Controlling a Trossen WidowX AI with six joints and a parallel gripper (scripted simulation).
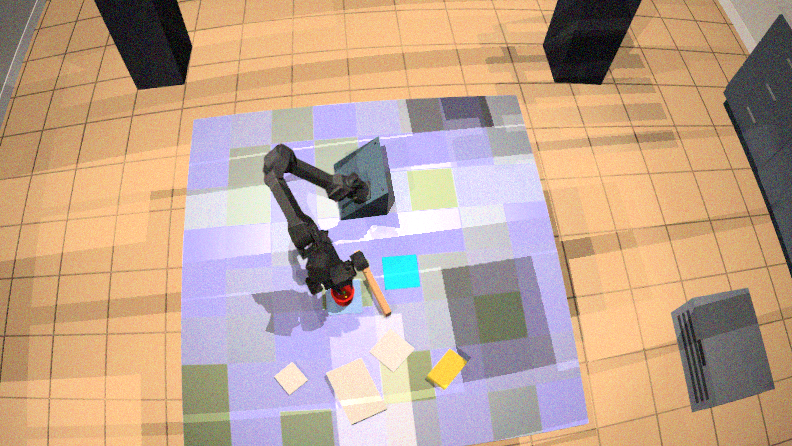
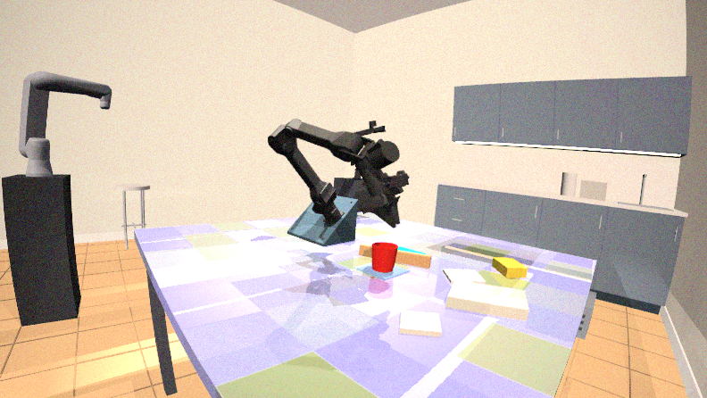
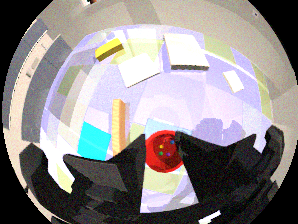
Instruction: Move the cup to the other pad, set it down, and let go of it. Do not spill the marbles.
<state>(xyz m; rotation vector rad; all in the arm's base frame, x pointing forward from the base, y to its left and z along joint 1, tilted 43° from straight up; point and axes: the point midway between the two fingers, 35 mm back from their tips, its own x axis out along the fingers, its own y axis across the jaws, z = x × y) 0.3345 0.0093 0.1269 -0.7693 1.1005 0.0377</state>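
Note:
The red cup (image 1: pixel 339 301) (image 2: pixel 384 257) (image 3: pixel 167 167) stands upright on the light blue pad (image 1: pixel 354 306) (image 2: pixel 403 270) (image 3: pixel 155 124). Several small coloured marbles (image 3: pixel 165 149) lie inside it. The other pad, bright cyan (image 1: pixel 400 272) (image 2: pixel 412 250) (image 3: pixel 94 141), lies flat on the far side of a wooden bar from the cup, with nothing on it. My gripper (image 1: pixel 340 286) (image 2: pixel 394 225) (image 3: pixel 160 136) is partly open and empty. It hangs above the cup, tilted downward, with a visible height gap in the exterior view. Its fingers partly cover the cup's edges in the wrist view.
The wooden bar (image 1: pixel 376 290) (image 2: pixel 418 259) (image 3: pixel 118 127) lies between the two pads. A yellow block (image 1: pixel 447 368) (image 2: pixel 509 267) (image 3: pixel 109 49) and several pale flat slabs (image 1: pixel 356 390) (image 2: pixel 486 300) (image 3: pixel 185 51) lie beyond the cup from the arm's base.

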